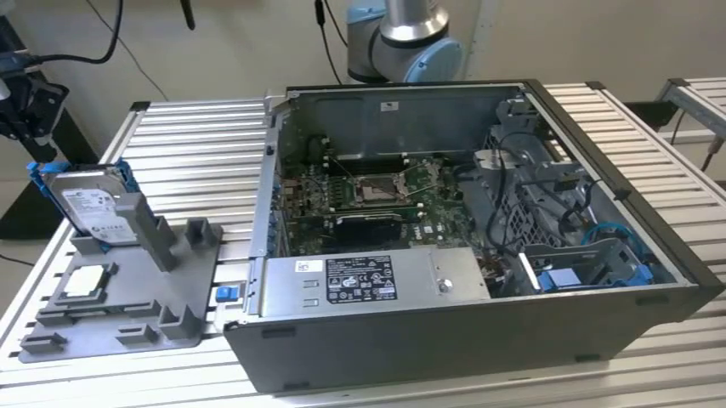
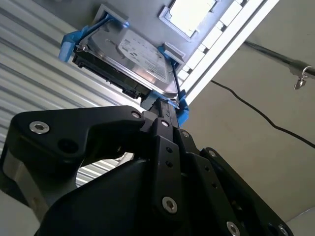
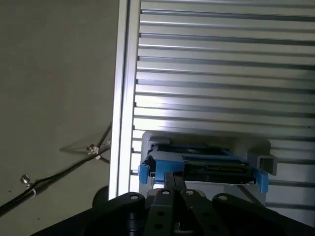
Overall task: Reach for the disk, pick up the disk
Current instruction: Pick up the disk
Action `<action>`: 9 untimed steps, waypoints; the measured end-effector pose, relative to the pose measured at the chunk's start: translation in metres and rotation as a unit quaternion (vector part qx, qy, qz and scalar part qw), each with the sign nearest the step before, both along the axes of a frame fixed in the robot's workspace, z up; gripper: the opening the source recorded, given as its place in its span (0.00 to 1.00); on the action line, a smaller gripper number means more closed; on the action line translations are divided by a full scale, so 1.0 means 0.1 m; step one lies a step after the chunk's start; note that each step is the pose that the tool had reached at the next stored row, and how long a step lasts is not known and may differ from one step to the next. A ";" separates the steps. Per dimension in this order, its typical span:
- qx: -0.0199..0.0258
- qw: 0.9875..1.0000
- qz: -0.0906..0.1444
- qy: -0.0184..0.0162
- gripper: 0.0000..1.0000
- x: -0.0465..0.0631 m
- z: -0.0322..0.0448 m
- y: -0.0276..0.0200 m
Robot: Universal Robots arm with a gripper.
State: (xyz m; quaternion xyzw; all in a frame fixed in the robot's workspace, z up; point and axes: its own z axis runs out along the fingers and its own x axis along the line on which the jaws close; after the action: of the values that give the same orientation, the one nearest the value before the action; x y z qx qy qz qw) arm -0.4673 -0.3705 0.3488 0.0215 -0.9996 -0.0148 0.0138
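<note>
The disk (image 1: 88,206) stands on edge in a slot of the grey holder (image 1: 148,289), at the exterior view's left. It is silver with a white label and blue rails. My gripper (image 1: 43,157) comes in from the exterior view's left edge, its tip at the disk's upper corner. In both wrist views the black finger links run close together toward the disk (image 2: 133,54) (image 3: 206,164). The gripper (image 2: 165,105) (image 3: 171,178) looks shut, its tip at the blue rail. Whether it pinches the rail is hidden.
A small square chip (image 1: 85,285) lies flat on the holder. An open computer case (image 1: 477,331) sits mid-table, with a grey labelled box (image 1: 363,276) inside. The arm's base (image 1: 403,38) stands behind it. The ribbed table edge (image 3: 123,98) and floor cables (image 2: 266,118) lie beside the disk.
</note>
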 end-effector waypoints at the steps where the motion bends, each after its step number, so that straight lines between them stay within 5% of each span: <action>1: 0.000 1.000 0.000 0.000 0.00 0.00 0.000 0.000; 9: 0.000 1.000 0.000 0.000 0.00 0.00 -0.001 0.000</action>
State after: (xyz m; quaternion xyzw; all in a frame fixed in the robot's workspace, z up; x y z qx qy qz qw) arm -0.4674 -0.3705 0.3487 0.0215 -0.9996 -0.0150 0.0138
